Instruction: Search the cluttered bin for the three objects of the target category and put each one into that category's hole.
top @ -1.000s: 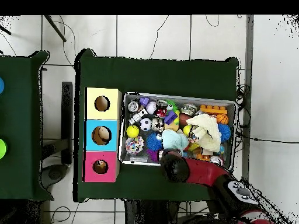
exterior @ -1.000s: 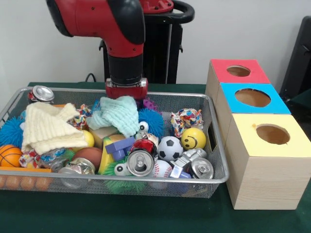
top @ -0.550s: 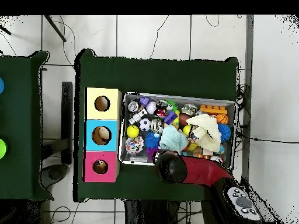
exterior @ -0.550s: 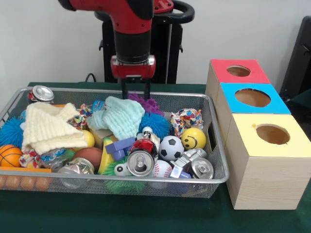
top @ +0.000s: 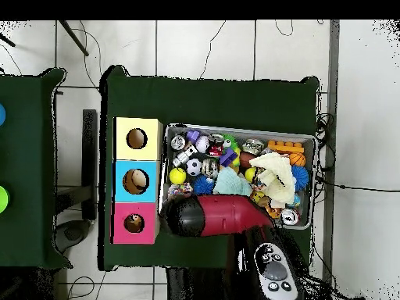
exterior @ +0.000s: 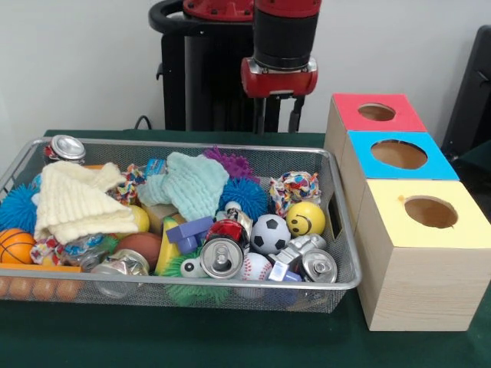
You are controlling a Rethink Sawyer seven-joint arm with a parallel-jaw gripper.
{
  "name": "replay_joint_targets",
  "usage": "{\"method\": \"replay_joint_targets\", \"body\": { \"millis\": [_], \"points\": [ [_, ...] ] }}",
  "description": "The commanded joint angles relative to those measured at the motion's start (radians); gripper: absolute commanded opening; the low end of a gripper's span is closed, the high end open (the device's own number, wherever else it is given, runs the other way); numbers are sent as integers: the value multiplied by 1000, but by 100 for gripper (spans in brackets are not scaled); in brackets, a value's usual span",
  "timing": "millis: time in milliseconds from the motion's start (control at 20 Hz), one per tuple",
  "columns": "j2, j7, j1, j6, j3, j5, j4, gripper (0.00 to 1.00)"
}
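Bin (exterior: 341,253) holds five visible cans beside three boxes.

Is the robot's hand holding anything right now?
No, it is empty. The hand hangs open above the far rim of the basket, with nothing between its two dark fingers.

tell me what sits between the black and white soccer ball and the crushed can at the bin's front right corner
In the front view, a grey toy building block lies between the soccer ball and the crushed can.
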Motion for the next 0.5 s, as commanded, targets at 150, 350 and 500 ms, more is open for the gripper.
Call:
{"method": "replay_joint_targets", "body": {
  "millis": [150,350,500],
  "points": [
    [96,0,-63,161,74,33,-247,100],
    [134,-55,-95,240,73,5,-357,100],
    [165,-91,-122,273,84,-11,-426,100]
  ]
}}
